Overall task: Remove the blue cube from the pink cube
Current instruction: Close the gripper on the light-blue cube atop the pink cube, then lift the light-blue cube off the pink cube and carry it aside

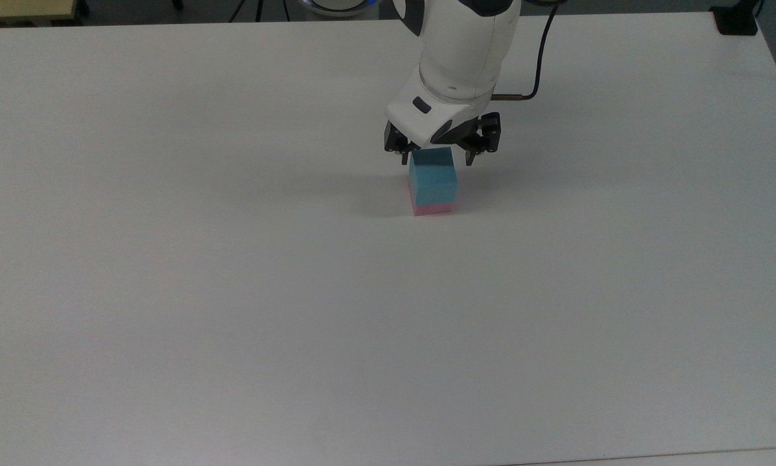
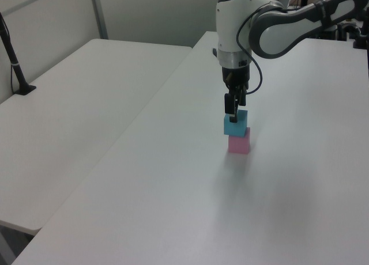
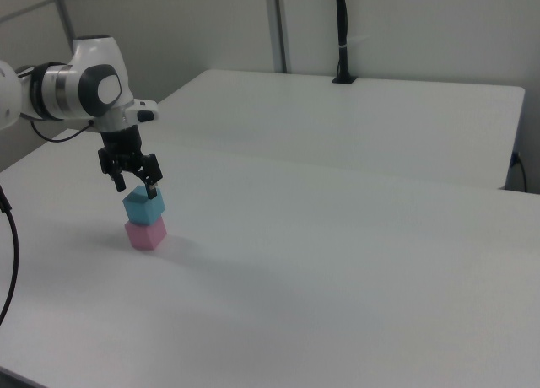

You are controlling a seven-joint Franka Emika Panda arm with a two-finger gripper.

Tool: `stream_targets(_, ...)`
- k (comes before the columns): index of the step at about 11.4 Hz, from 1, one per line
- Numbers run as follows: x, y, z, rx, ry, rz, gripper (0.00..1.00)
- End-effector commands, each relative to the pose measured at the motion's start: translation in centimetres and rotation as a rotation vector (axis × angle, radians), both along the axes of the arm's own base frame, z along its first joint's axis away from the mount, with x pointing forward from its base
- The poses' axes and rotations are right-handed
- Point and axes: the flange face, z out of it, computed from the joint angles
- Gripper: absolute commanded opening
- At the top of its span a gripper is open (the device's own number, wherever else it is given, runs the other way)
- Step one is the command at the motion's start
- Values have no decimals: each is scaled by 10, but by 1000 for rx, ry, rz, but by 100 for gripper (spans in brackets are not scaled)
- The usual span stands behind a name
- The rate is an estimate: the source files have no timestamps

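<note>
My gripper (image 1: 437, 157) hangs open over the blue cube (image 1: 433, 180) stacked on the pink cube (image 1: 433, 209); it looks light, rigid, best pinched on opposite side faces

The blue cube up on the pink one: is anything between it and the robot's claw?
No, nothing visible. The gripper hangs open directly above the blue cube, one finger at each side of its top. The blue cube sits on the pink cube, and the white table around them is bare.

In the top view, the blue cube (image 1: 433, 180) hides most of the pink cube (image 1: 433, 209).
</note>
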Motion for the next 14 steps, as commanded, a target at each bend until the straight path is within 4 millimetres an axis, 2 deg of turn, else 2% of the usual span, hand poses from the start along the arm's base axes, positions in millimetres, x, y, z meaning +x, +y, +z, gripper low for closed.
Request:
stream_targets(1,0,3,-4,-40,-23,-29,100)
stream_targets(4,0,3,-7,-59,-26,-30,96)
stream_targets(6,-1,6,-10,-59,-22,-27,82)
stream_targets(7,-6,21,-11,-57,-17,-8,77)
stream_targets(8,-8,26,-10,-55,-20,-20,71)
stream_targets(9,-9,27,-11,-57,-14,-25,57)
stream_targets(11,-10,22,0,-58,-16,-29,50)
stream_targets(14,-19,-10,37,-76,11,-20,50)
